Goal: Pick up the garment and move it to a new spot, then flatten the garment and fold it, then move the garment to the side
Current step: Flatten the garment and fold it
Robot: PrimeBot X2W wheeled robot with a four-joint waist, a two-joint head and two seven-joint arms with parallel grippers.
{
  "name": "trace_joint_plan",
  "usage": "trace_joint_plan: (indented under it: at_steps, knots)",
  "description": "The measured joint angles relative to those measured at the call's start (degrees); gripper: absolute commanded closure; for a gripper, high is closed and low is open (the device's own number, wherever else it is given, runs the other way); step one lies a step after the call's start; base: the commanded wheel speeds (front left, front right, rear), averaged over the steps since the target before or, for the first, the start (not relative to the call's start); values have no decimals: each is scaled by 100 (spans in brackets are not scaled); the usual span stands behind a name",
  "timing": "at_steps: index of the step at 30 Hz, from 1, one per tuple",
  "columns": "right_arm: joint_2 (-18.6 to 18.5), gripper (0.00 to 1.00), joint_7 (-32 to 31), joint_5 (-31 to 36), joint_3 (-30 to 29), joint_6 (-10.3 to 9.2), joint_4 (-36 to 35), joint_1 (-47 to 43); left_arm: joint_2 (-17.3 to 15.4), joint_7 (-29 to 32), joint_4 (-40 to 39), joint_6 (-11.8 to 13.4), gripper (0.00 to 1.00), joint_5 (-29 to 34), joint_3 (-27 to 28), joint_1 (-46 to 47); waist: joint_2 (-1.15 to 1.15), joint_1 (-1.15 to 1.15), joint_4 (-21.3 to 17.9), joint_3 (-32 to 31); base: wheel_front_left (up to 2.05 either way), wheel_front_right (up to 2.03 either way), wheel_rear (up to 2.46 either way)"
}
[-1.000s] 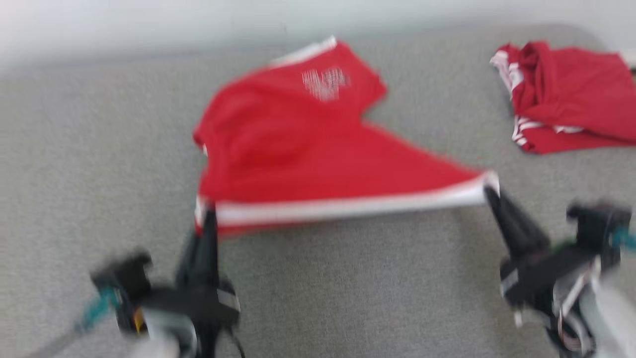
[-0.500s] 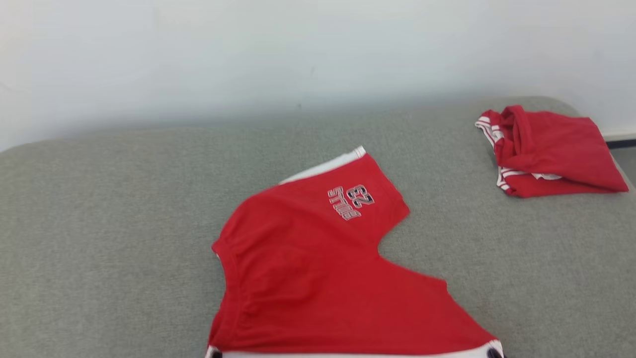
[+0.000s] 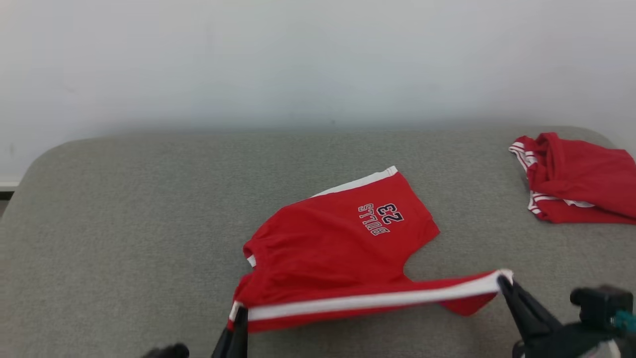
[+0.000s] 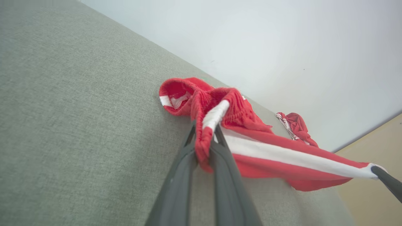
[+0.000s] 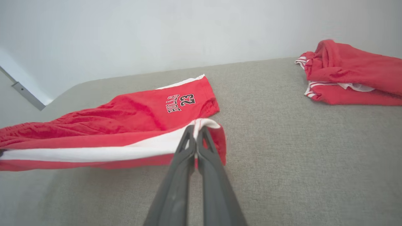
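The garment [image 3: 338,248] is a pair of red shorts with white side stripes and a "BULLS 23" print, lying on the grey cushioned surface [image 3: 124,223]. Its near striped edge is lifted and stretched between both grippers. My left gripper [image 3: 239,312] is shut on the waistband end [image 4: 207,131]. My right gripper [image 3: 503,279] is shut on the leg-hem corner [image 5: 201,125]. The far leg of the garment [image 5: 176,100] still rests flat on the surface.
A second red garment [image 3: 576,179] lies crumpled at the far right of the surface, also seen in the right wrist view [image 5: 348,75]. A pale wall [image 3: 298,59] stands behind the surface. Bare grey surface lies to the left.
The head camera has tilted up, so more of the wall now shows. The near striped edge has been raised, held in both grippers.
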State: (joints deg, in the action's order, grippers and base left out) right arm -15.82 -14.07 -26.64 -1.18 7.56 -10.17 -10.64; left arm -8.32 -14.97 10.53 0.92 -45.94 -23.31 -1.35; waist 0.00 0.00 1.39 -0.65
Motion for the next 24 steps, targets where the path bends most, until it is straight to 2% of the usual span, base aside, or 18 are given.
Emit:
trace_joint_plan:
  at_steps: [3,4,6,12,16,18,24]
  knots:
    - [-189,100,-10,15,88,0,476,637,158,1,307,-76,100,-80,70,468,0,0,143,-1,0,0,0]
    - [-286,100,-51,18,144,0,867,1148,235,77,591,-100,100,-99,31,795,0,0,226,20,0,0,0]
    - [-319,100,-67,3,192,0,1081,1416,258,125,742,-127,100,-100,-2,962,0,0,257,47,0,0,0]
    - [-535,100,-25,4,760,0,2390,2974,420,249,1527,-193,100,-189,-34,2070,1,1,373,365,0,0,0]
    - [-651,100,192,5,1144,0,3250,3772,489,383,1992,-209,100,-421,-78,2611,1,1,455,612,0,0,0]
    - [-703,100,271,1,1290,0,3656,4159,519,553,2258,-138,100,-466,-190,2933,1,1,509,731,0,0,0]
    - [-709,100,762,-135,1719,-1,4589,5022,536,352,2601,-247,100,-634,-420,3506,1,2,669,1061,0,0,0]
